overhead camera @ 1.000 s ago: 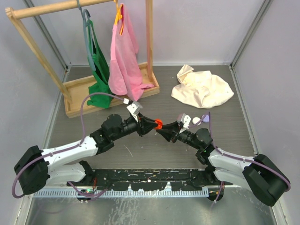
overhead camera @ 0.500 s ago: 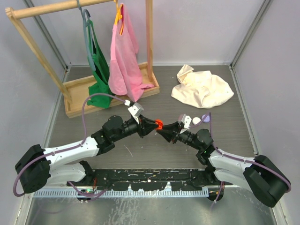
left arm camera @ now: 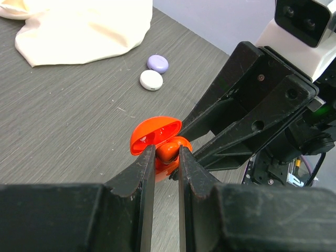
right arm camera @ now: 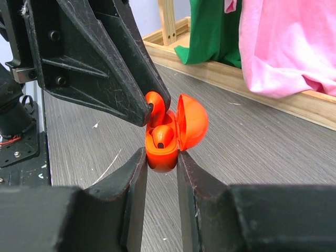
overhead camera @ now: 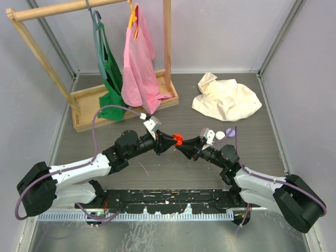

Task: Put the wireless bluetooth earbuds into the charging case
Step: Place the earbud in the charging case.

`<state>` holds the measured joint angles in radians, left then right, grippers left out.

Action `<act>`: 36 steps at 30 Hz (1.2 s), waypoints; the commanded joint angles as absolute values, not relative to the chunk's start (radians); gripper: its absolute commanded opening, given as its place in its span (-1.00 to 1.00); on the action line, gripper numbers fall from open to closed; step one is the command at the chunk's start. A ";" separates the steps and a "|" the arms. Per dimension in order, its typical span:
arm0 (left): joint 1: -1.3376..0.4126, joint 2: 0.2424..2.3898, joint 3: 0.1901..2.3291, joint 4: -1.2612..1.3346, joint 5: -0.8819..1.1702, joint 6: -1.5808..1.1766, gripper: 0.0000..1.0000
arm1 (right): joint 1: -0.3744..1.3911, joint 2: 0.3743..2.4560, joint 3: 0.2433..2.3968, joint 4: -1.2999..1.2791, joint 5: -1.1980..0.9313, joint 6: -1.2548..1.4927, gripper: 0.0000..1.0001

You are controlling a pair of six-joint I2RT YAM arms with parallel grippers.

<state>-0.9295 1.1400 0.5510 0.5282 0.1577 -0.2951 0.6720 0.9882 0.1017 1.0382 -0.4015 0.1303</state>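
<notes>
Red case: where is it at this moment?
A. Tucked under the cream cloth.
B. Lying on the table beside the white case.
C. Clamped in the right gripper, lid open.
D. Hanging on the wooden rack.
C: the right wrist view shows the case clamped by the right gripper, its lid swung open, with the left gripper holding an earbud at its mouth.

Charging case (right arm camera: 191, 123): glossy orange-red plastic, smooth — I see highlights.
Left pincer (left arm camera: 167, 153): matt black plastic, scuffed.
Surface (left arm camera: 68, 115): matt grey, fine grain.
Rack (overhead camera: 167, 47): bare wood.
</notes>
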 commanded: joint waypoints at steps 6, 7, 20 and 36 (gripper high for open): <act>-0.935 1.128 0.556 0.543 0.185 -0.259 -0.68 | 0.668 0.965 0.109 1.111 -0.383 0.126 -0.99; -0.935 1.126 0.559 0.537 0.186 -0.257 -0.65 | 0.669 0.965 0.108 1.111 -0.383 0.126 -0.99; -0.935 1.109 0.581 0.495 0.188 -0.260 -0.40 | 0.668 0.969 0.109 1.111 -0.383 0.127 -0.99; -0.935 1.016 0.638 0.337 0.065 -0.350 0.35 | 0.668 0.970 0.109 1.110 -0.375 0.127 -0.99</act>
<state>-0.9302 1.0401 0.5831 0.3679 0.1135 -0.3279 0.6720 0.9878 0.1005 1.0374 -0.3901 0.1303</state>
